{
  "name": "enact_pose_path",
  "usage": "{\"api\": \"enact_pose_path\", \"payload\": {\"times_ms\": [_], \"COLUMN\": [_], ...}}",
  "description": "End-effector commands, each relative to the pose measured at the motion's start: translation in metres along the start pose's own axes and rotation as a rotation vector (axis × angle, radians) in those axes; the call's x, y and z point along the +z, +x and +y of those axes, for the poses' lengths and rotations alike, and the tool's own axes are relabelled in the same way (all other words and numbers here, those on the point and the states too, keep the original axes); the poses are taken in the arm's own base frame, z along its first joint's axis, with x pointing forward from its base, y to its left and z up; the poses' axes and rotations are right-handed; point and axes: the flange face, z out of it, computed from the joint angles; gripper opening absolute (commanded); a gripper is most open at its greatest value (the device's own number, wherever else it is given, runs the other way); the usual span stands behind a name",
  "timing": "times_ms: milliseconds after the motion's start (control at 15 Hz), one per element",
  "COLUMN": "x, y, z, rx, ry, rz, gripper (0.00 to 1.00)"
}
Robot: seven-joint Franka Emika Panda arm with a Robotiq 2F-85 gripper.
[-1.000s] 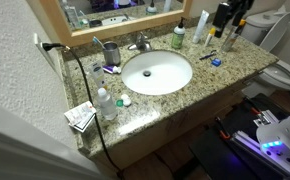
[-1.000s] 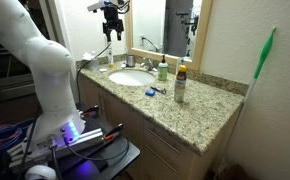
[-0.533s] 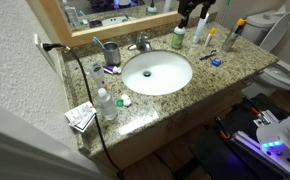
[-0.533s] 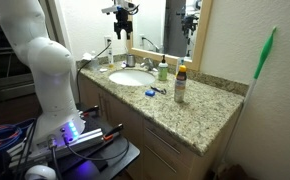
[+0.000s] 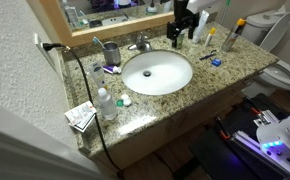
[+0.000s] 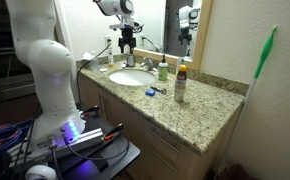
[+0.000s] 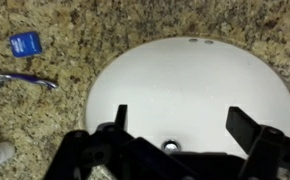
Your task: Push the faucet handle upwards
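Spread wide and empty above the white oval basin (image 7: 185,80), the tool (image 7: 180,118) risks glancing off the short chrome faucet handle (image 5: 140,41), upper centre, if approached misaligned.

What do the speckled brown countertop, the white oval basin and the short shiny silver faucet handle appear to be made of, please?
Speckled brown countertop: likely polished granite or similar stone, given its mottled grain.
White oval basin: probably glazed ceramic, smooth and uniformly white.
Short shiny silver faucet handle: seemingly chrome-plated metal, silvery and shiny, though small here.
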Motion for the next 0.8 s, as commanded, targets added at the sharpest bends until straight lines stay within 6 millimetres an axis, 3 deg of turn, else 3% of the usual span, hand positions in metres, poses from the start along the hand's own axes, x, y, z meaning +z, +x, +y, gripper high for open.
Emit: {"api": "enact_pose_path", "payload": {"times_ms": [0,67,267,333,733], "x": [0.004,0.011,0.011,0.02,0.036], "y": [0.058,0.032,0.057,0.064,0.126], "z": [-0.01,-0.006,-0.009,-0.009,-0.018], "rx": [0.065,0.034,0.054,0.088,0.183], "ry": [0.034,0.019,0.036,-0.002,0.085], "rz": [0.009,0.001,0.01,0.021,0.23], "gripper": [1.0,1.0,1.0,1.0,1.0]}}
